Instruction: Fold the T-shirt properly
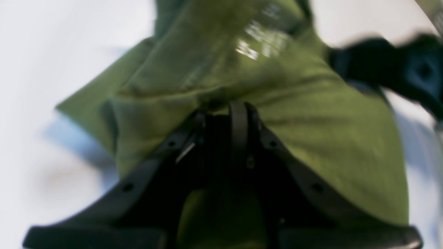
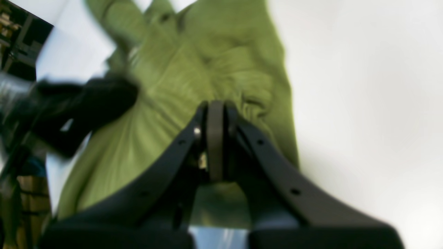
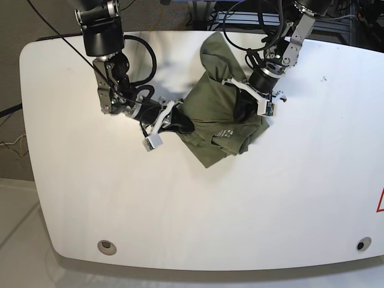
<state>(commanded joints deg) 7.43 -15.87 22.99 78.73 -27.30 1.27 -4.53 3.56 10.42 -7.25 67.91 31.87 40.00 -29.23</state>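
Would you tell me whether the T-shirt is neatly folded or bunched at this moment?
Bunched, not folded: the T-shirt sits crumpled in an uneven heap, pinched by the left pincer and right pincer.

Lower half of the white table (image 3: 198,222) is wide open; the bunched T-shirt (image 3: 219,114) and both arms crowd upper center.

T-shirt (image 3: 219,123): matt olive cloth, creased. Table (image 3: 288,198): smooth white, slight sheen. Both pincers: matt black plastic.
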